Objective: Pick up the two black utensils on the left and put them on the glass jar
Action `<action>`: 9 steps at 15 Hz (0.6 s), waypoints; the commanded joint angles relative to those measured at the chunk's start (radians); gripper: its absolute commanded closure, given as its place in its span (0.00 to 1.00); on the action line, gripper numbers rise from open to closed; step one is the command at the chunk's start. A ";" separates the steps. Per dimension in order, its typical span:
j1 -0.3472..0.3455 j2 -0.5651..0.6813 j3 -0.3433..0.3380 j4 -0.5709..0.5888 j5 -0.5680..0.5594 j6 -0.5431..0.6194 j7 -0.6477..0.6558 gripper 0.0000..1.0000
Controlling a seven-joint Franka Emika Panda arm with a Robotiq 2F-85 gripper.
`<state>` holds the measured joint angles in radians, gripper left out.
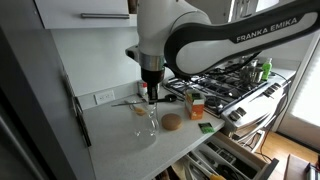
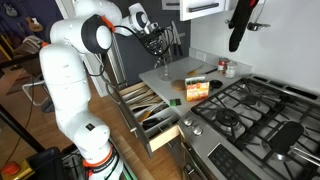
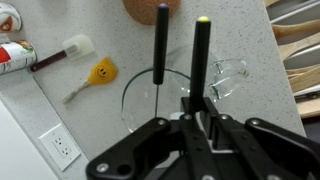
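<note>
My gripper [image 3: 196, 112] is shut on a black utensil [image 3: 201, 55], whose long handle sticks out sideways from the fingers. It hangs directly over the clear glass jar [image 3: 135, 100], seen from above as a round rim. A second black utensil [image 3: 160, 45] stands beside the held one, with its near end inside the jar's rim. In both exterior views the gripper [image 1: 150, 96] [image 2: 157, 47] hovers just above the jar [image 1: 148, 126] [image 2: 162, 70] on the pale counter.
On the counter [image 3: 100, 25] lie a yellow smiley spatula [image 3: 98, 73], a white spatula [image 3: 76, 46], two food cans and a brown disc [image 1: 172, 122]. A glass [image 3: 228, 72] handle is on the jar. A drawer [image 2: 150, 108] stands open. The stove [image 1: 232, 80] is beyond.
</note>
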<state>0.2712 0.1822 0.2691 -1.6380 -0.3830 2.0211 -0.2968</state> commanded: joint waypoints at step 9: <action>-0.002 0.050 -0.027 0.026 0.030 0.006 -0.008 0.96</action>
<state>0.2704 0.2206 0.2466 -1.6220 -0.3792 2.0211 -0.2967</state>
